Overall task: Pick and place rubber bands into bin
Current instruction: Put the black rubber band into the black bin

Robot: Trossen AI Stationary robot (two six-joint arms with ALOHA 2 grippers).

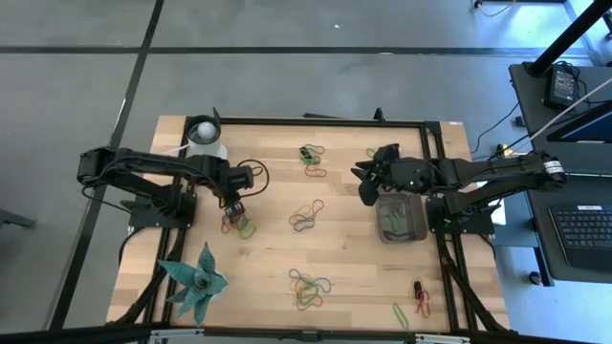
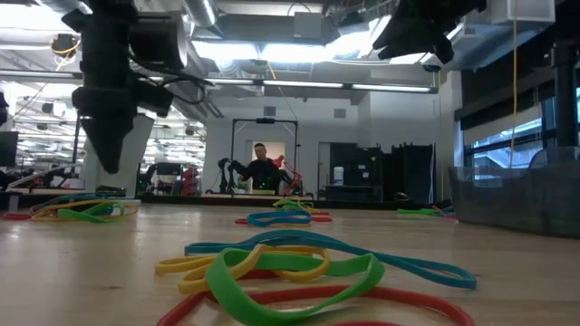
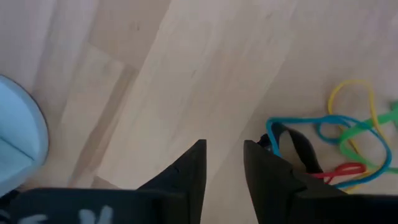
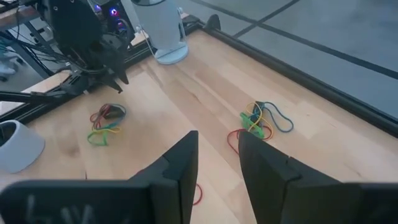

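Seen from the table's near edge in the overhead picture, a loose pile of rubber bands lies closest, at about 6 o'clock from the table's middle, with a few more toward 4 o'clock and a green toy plant at 8 o'clock.

Farther in, at 9 o'clock, the left gripper hangs just above a small cluster of bands; its fingers stand parted with a bare gap between them, released and holding nothing, the bands just beside one tip. Another pile sits near the centre.

At 3 o'clock the bin rests by the table's right edge. The right gripper hovers just beyond the bin's far-left corner, fingers apart and empty.

Farthest, at 12 o'clock, lies one more cluster, and at 10 o'clock a white lamp.
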